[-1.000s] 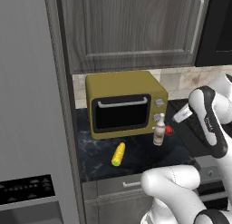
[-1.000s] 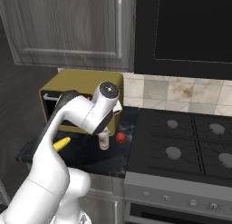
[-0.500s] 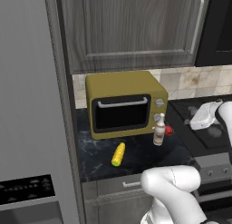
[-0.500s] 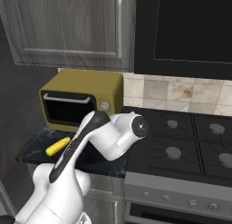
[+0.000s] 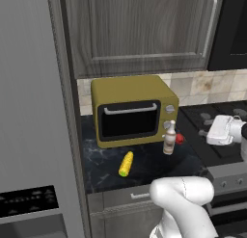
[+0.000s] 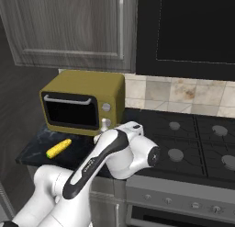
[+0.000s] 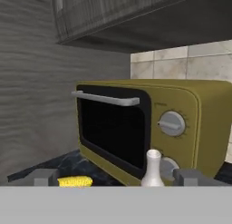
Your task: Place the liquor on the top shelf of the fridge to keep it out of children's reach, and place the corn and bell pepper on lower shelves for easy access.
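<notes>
While the liquor [image 5: 169, 137] stood upright on the dark counter [image 5: 149, 160] just in front of the yellow toaster oven [image 5: 132, 109], near its knobs, nothing had yet been lifted. In the hand view the bottle's pale neck and cap [image 7: 153, 168] were seen rising low in the middle, between the two dark fingertips [image 7: 45, 177], which were held wide apart with nothing between them. The bell pepper [image 5: 179, 138] lay just beside the bottle on its right, and the corn [image 5: 126, 164] lay well apart to the front left, near the counter's edge; its yellow end was also caught in the hand view [image 7: 74, 181].

Over the last second the arm had been swung away from above the bottle, out to the right over the stove [image 5: 219, 126], and lowered, so that the gripper [image 7: 115, 177] was now levelled at the bottle from the side. It was judged that a sideways grasp of the liquor was being lined up, and that a forward reach was still called for. The fridge [image 5: 34, 112] was seen closed at the left, so all three placements remained undone.
</notes>
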